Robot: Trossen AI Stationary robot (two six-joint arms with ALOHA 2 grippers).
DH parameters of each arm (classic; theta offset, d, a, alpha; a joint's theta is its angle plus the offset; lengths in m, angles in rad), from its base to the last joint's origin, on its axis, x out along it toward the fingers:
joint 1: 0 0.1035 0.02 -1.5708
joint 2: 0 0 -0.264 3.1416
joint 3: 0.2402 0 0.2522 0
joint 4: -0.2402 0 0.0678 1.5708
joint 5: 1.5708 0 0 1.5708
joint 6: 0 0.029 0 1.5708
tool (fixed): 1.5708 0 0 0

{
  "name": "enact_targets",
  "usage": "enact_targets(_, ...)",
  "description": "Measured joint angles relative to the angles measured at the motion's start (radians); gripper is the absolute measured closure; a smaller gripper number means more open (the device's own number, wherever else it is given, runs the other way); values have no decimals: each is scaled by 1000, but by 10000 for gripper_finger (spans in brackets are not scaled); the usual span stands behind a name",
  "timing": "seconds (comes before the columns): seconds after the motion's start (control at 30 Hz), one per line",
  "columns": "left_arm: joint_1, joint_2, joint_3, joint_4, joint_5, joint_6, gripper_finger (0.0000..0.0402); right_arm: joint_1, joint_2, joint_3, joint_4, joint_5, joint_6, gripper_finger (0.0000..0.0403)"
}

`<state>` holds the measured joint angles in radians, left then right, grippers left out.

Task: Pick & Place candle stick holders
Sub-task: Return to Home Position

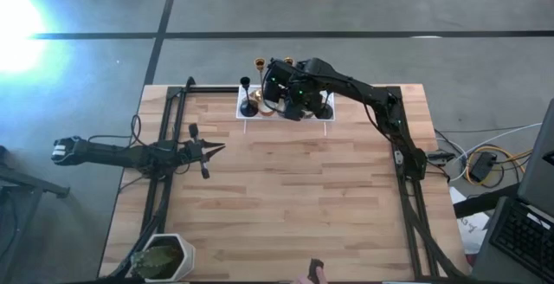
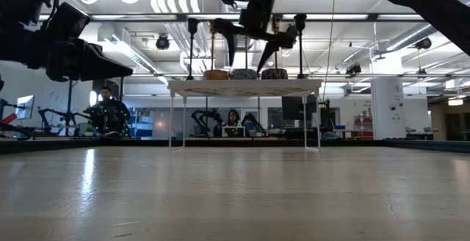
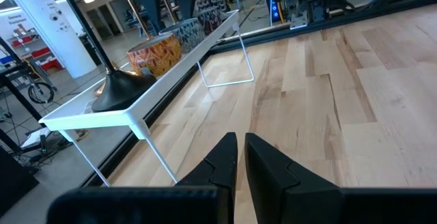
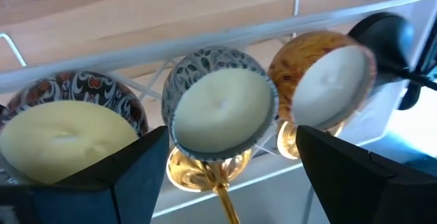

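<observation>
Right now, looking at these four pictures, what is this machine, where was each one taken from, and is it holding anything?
It is a robot with two dark arms working at a wooden table. Each arm ends in a two-finger end effector. One picture looks straight down from above. One looks level across the tabletop. The other two come from cameras on the arms' wrists.

At the table's back edge stands a white shelf on thin legs. It carries three candles in patterned cups and tall slim candle stick holders.

The right end effector hangs over the cups, open and holding nothing. The left end effector hovers shut above bare wood on the left side, also empty. A white pot with a plant sits at the near left corner.
</observation>
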<state>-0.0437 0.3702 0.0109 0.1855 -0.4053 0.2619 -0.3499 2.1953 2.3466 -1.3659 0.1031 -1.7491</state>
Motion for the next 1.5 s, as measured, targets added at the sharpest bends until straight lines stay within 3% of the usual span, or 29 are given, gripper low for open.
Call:
enact_targets(0.3,0,0,0,0,0,0,368,52,-48,0,14,59,31,109)
enact_targets(0.47,0,0,0,0,0,0,368,103,-96,0,11,90,143,116)
enact_targets(0.53,0,0,0,0,0,0,368,128,-121,0,10,91,260,119)
enact_targets(0.67,0,0,0,-1,0,0,368,183,-180,0,7,84,664,135)
enact_targets(0.8,0,0,0,-3,0,0,368,237,-271,0,-43,20,959,168)
enact_targets(0.97,0,0,0,-3,0,0,368,343,-436,0,-45,-57,1283,240)
enact_targets(1.1,0,0,0,-4,0,0,368,432,-573,-15,-71,19,1542,325)
enact_targets(1.2,0,0,0,-4,0,0,368,472,-680,-112,-70,101,1687,382)
enact_targets(1.37,0,0,0,-5,0,0,368,474,-861,-494,106,113,1842,394)
enact_targets(1.5,0,0,0,-5,0,0,368,475,-1022,-844,393,108,1866,395)
